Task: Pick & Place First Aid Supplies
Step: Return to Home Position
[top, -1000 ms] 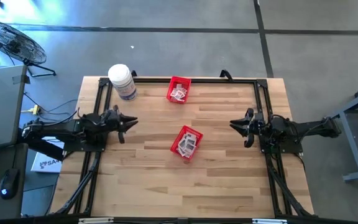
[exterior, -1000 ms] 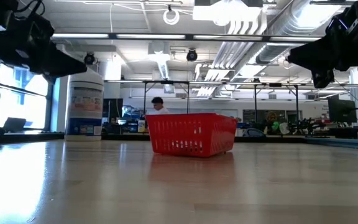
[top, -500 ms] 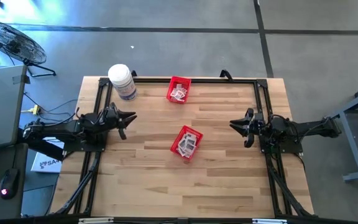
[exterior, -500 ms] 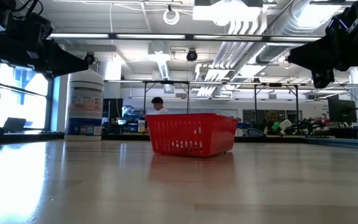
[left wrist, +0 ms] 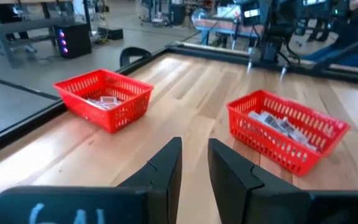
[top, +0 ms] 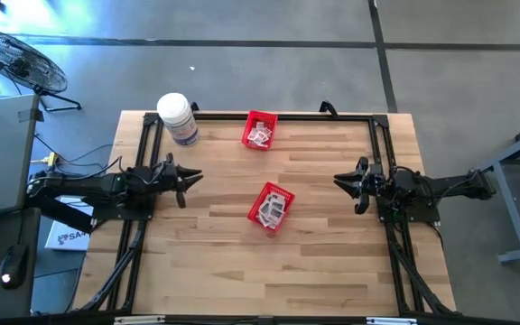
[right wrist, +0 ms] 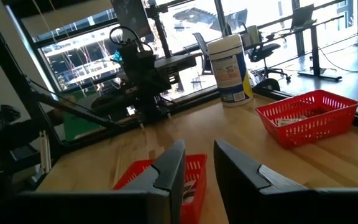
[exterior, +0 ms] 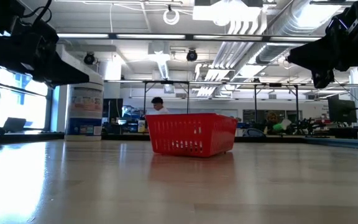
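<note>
Your left gripper (top: 188, 178) has shifted a little nearer and inward since half a second ago; its fingers stand a narrow gap apart, empty. Your right gripper (top: 341, 181), likewise slightly parted and empty, has stayed by the right edge. Packets (top: 260, 136) lie in the far red basket (top: 260, 116) and the centre red basket (top: 283, 195), well apart from both grippers; bare table (top: 242, 262) surrounds them.

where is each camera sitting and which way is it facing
High view: overhead, straight down on table; both arms, left gripper, right gripper.
Low view: table height, level across at middle basket; arms overhead.
Left wrist view: on its arm, facing right arm; own fingers.
Right wrist view: on its arm, facing left arm, jar; own fingers.
Shared: both wrist views show middle basket and edge basket.
</note>
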You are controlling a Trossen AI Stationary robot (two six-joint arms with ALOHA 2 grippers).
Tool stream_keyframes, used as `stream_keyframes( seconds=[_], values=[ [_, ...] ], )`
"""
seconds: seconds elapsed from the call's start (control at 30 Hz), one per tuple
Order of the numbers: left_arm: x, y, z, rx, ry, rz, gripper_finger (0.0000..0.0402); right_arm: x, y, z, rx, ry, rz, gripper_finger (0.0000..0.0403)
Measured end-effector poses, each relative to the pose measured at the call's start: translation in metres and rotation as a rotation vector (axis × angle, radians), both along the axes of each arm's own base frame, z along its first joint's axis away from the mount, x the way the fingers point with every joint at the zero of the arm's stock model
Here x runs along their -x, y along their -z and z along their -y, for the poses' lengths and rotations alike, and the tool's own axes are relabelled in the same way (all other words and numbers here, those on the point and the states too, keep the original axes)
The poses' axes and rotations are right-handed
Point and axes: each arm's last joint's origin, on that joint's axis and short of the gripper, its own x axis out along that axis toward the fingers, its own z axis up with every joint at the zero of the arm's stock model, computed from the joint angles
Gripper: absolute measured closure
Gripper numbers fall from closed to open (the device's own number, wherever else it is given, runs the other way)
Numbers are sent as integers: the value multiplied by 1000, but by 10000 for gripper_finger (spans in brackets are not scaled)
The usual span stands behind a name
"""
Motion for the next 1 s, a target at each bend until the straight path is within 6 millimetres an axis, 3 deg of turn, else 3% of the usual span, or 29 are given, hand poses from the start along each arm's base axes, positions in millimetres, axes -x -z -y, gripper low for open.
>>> stream_keyframes(
  seconds=[1.0],
  values=[
    [-1,1,0,1,7,-10,325,0,0,0,0,1,0,324]
  ],
)
